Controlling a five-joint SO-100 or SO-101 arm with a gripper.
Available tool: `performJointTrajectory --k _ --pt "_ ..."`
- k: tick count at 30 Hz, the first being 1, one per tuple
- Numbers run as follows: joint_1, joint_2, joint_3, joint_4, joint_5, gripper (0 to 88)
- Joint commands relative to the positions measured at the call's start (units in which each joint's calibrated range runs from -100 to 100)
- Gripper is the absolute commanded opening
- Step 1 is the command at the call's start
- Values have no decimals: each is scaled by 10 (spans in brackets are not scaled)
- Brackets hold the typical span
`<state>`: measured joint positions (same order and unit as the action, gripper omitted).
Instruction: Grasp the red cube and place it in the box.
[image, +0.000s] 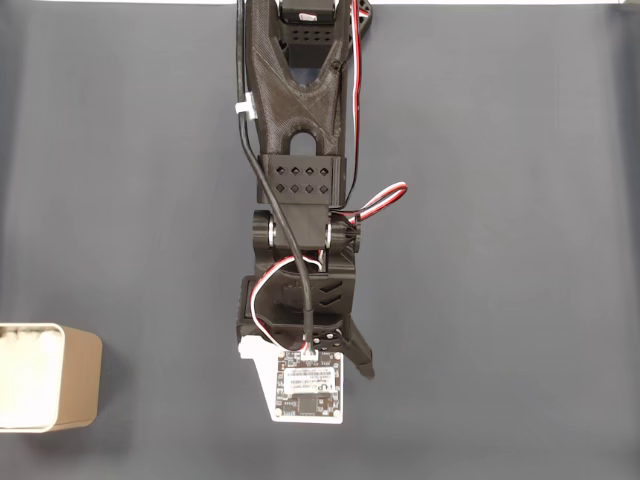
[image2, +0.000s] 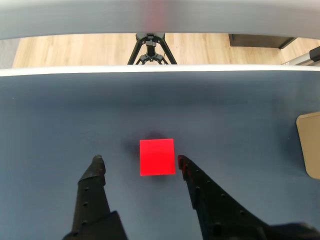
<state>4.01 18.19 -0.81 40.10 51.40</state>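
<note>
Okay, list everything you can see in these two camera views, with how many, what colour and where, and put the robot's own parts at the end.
red cube: one, bright red, on the table in the wrist view, just ahead of the fingertips, nearer the right finger.
box: one, beige with white inside, at the lower left edge in the fixed view; its corner shows at the right edge in the wrist view.
table: one, dark blue-grey surface under everything.
tripod: one, black, on the wooden floor beyond the table's far edge.
arm: one, black, with red, white and black wires, reaching down from the top in the fixed view.
gripper: one, black, open, fingers either side of the cube's near edge.
</note>
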Motion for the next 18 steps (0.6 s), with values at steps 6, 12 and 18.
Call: performJointTrajectory --k 6,12,18 --pt "3 4 -33 -17 6 342" --pt "3 14 -33 -23 6 342" --pt "1 20 -33 -26 8 335"
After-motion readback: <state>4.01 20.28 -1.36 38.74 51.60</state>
